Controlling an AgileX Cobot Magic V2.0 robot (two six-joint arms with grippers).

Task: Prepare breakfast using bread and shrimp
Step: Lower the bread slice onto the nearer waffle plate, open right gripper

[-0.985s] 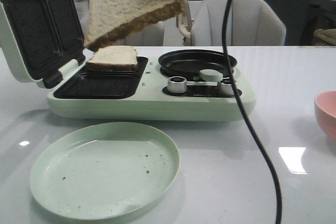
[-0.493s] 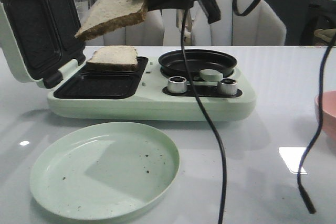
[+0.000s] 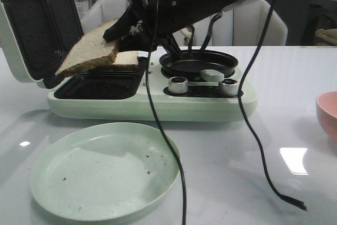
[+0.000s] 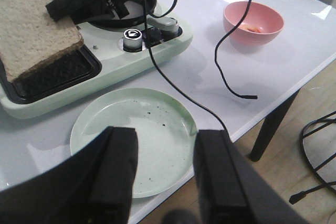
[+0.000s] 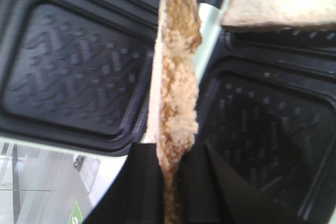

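Far left on the white tabletop (image 3: 295,98): pale green sandwich maker (image 3: 147,104), lid up. Above its near well, tilted square brown-crusted bread slice (image 3: 87,54), pinched by right claw (image 3: 118,32). Behind, second bread slice (image 3: 126,59) in far well. Near edge: round green plate (image 3: 105,169). Right edge: pink bowl (image 4: 253,22) with orange shrimp (image 4: 253,27). Left claw (image 4: 165,174) parted, empty.

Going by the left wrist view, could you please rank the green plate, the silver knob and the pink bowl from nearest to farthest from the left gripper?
1. Green plate, just beyond the left gripper.
2. Silver knob, on the appliance past the plate.
3. Pink bowl, off by the table's far corner.
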